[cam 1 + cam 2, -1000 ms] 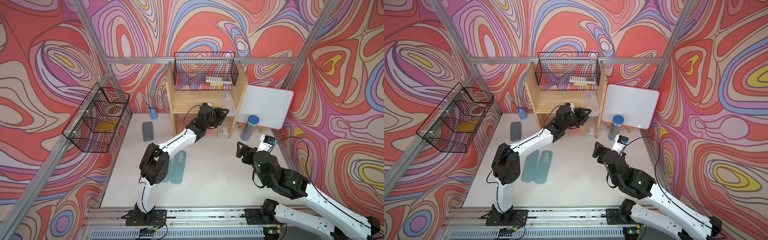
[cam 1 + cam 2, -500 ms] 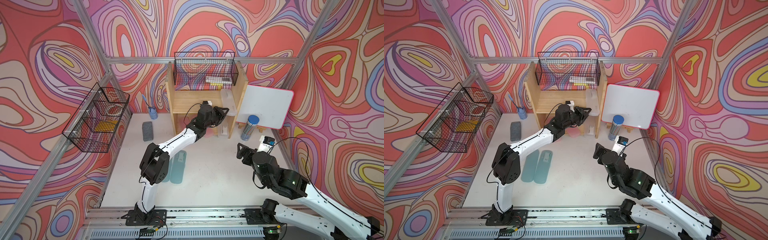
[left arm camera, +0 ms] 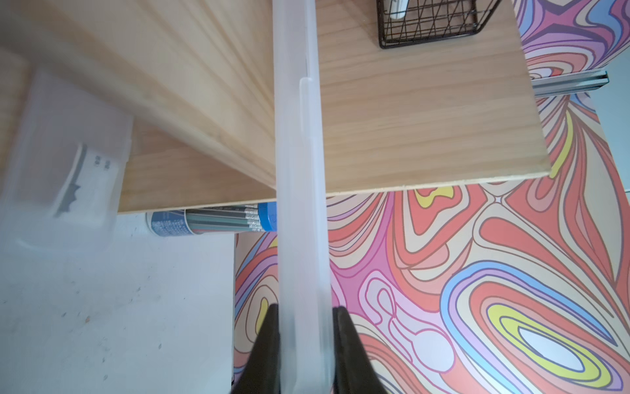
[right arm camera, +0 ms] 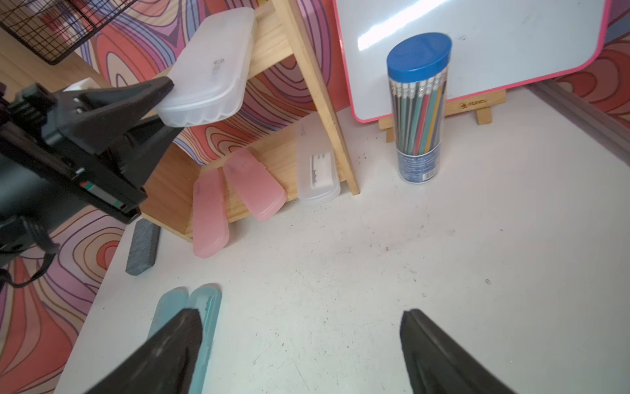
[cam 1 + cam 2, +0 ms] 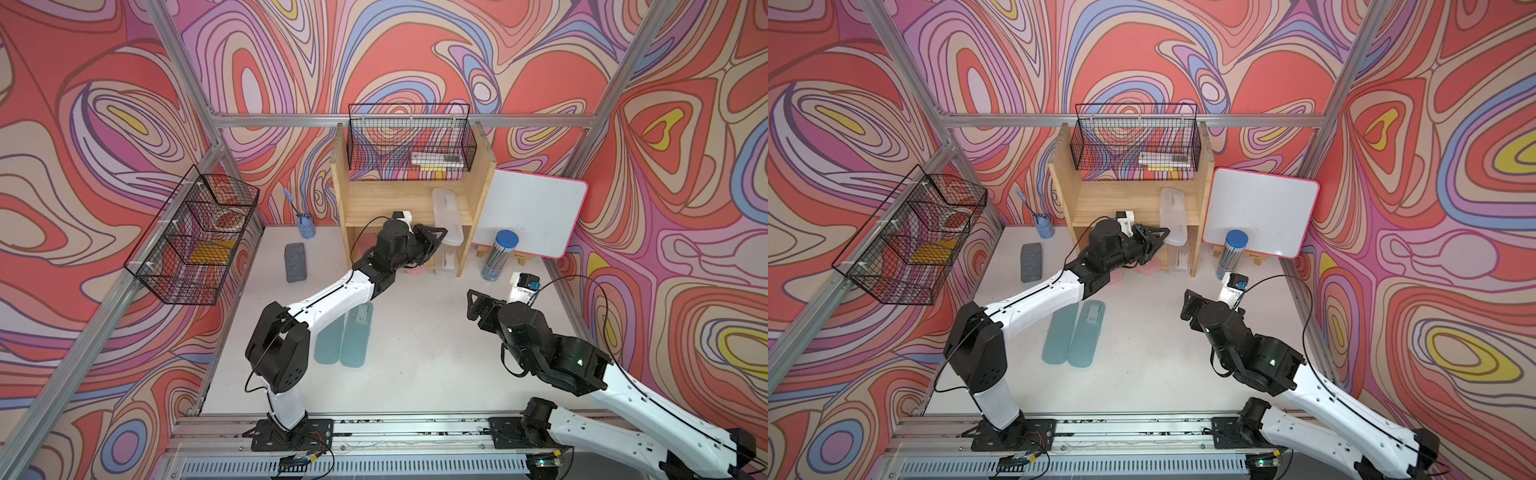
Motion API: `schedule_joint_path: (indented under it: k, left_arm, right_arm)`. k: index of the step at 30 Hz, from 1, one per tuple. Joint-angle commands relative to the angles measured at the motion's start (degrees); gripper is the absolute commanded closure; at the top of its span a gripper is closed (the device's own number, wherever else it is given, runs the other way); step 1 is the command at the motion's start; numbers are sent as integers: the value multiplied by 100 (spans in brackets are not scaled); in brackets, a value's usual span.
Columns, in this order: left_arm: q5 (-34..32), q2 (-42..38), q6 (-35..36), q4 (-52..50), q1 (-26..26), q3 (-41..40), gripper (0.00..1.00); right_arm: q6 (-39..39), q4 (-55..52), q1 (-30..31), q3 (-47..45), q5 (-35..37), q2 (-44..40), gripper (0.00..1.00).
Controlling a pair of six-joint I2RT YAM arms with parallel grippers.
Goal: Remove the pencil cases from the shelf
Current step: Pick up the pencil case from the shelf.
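Against swirled walls [image 5: 395, 62], at the pale-wood shelf [image 5: 482, 187] — left fingers [image 3: 269, 348] pinch a frosted, round-ended case [image 5: 446, 216]; right fingers [image 4: 177, 341] spread.

Two teal cases [image 5: 328, 349] [image 5: 355, 338], two pink cases [image 4: 208, 215] [image 4: 254, 186], two clear cases [image 4: 209, 68] [image 4: 317, 170].

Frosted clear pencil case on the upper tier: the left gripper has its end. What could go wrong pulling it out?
The left gripper pinches only the near tip of the frosted clear pencil case, so it may pivot or slip once off the shelf. A drop could hit the pink pencil cases below.
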Motion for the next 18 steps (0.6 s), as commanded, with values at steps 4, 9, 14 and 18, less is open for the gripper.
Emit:
schedule_joint_path:
  k: [4, 9, 14, 18]
  left_arm:
    - [561, -1334, 358, -180, 392, -1114, 95]
    - [948, -2398, 373, -341, 698, -2013, 96]
    - [1274, -3355, 381, -452, 965, -2734, 98]
    - [1608, -3862, 387, -402, 1104, -3116, 99]
  right_arm:
    - [26, 821, -50, 41, -1212, 520, 8]
    - [143, 1761, -374, 171, -2415, 916, 9]
    - [534, 2747, -1025, 390, -3994, 1393, 11]
    - [904, 3502, -1397, 579, -5078, 1778, 12]
